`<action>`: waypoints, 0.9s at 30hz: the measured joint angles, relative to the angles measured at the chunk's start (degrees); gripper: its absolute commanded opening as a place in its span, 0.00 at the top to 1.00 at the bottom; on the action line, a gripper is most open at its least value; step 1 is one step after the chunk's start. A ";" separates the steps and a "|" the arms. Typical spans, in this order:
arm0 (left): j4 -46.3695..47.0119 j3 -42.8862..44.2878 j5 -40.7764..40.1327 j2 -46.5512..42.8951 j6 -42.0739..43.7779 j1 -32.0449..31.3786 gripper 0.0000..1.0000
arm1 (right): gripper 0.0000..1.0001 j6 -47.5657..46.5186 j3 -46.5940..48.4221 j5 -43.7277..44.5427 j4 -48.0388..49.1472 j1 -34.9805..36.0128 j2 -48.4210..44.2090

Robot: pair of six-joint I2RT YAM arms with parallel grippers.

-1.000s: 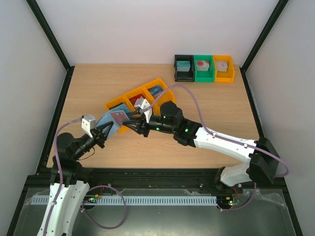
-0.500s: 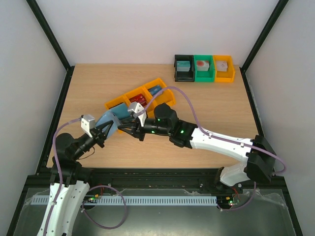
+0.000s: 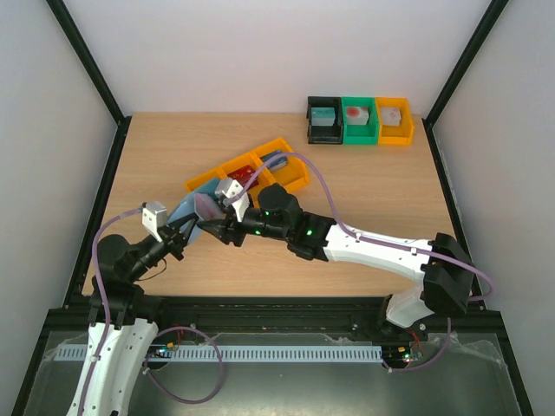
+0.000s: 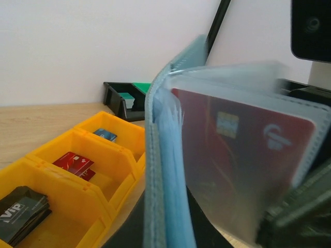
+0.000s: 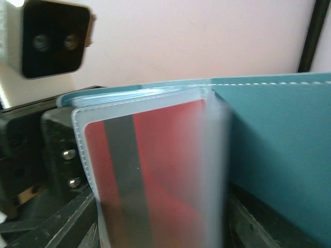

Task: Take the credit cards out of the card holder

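Card holder (image 3: 187, 211) is up off the worktop (image 3: 364, 199) and open. The left fingers (image 3: 182, 229) are clamped on its blue cover, likely so the clear sleeves fan toward the other arm. Right fingers (image 3: 209, 227) are at the foremost sleeve (image 5: 155, 129); cannot tell if they pinch it. One red card (image 4: 227, 155) sits inside. Yellow tray (image 4: 120, 192) lies just beyond, with three compartments — dark stack (image 4: 23, 212) of unclear number, loose red cards (image 4: 73, 164), one blue card (image 4: 105, 135) — apparently sorted by colour.

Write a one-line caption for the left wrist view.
Blue card holder held open, a red card inside its clear sleeve; yellow bins behind hold other cards.
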 measured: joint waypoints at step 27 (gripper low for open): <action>0.92 0.00 1.05 0.00 -0.66 0.09 0.98 | 0.39 -5.35 -1.53 -7.56 -9.03 0.13 -13.25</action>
